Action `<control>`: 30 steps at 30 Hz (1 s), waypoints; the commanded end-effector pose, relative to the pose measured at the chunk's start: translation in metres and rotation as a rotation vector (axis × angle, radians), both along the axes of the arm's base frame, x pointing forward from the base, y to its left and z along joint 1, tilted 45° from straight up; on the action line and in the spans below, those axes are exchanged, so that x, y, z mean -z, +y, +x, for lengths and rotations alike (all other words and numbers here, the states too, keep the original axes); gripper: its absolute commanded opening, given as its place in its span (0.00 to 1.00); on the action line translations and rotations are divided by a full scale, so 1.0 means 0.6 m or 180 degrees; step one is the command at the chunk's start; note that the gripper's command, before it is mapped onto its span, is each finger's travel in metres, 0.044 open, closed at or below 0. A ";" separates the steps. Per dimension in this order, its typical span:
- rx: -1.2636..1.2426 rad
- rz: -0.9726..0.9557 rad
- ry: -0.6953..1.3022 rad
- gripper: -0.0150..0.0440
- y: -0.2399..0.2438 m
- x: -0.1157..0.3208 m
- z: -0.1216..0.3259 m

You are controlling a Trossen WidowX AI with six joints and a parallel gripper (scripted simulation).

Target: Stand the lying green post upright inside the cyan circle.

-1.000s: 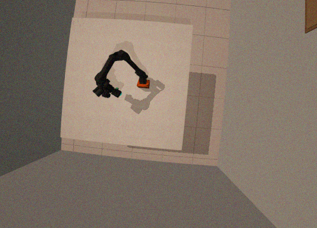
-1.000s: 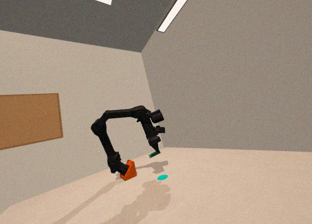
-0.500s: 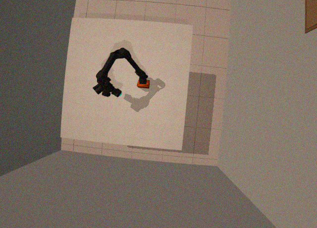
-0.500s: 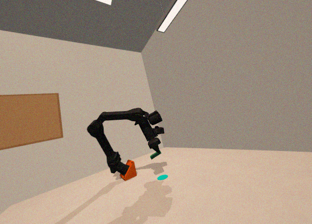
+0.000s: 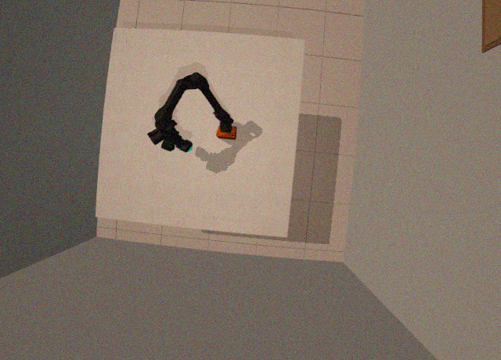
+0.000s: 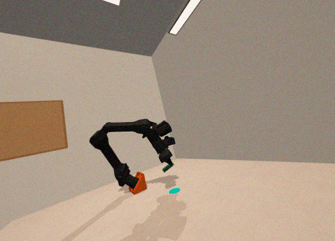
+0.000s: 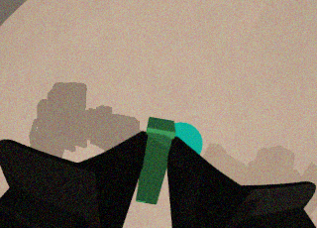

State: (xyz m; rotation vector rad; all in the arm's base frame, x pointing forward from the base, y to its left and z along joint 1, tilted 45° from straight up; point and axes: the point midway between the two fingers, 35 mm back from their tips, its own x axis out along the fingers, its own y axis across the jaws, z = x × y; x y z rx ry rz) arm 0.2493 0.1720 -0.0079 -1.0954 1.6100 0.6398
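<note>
The green post [image 6: 166, 168] [image 7: 156, 169] is held in the air, tilted, its lower end toward the arm's base side in the exterior view. My gripper [image 6: 171, 163] [image 7: 158, 140] is shut on the post near one end. The cyan circle [image 6: 174, 190] [image 7: 190, 138] lies flat on the table below the post; in the wrist view the post's end and the right finger cover part of it. In the top view only a sliver of the cyan circle [image 5: 189, 149] shows beside the gripper, and the post is hidden under the arm.
The arm's orange base [image 5: 226, 133] [image 6: 139, 185] stands on the pale table [image 5: 161, 194] [image 6: 257, 200]. Shadows of the arm fall around the circle. Walls stand beyond the table's edges.
</note>
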 end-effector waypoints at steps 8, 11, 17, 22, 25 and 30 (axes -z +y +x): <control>-0.0001 0.0264 -0.0012 0.29 -0.005 0.006 -0.003; -0.0003 0.0334 -0.0025 0.29 -0.005 0.006 -0.003; -0.0010 0.0474 -0.0053 0.29 -0.006 0.008 -0.002; -0.0018 0.0590 -0.0080 0.29 -0.007 0.008 -0.002; -0.0025 0.0659 -0.0097 0.29 -0.007 0.009 -0.002; -0.0038 0.0773 -0.0129 0.29 -0.008 0.009 -0.001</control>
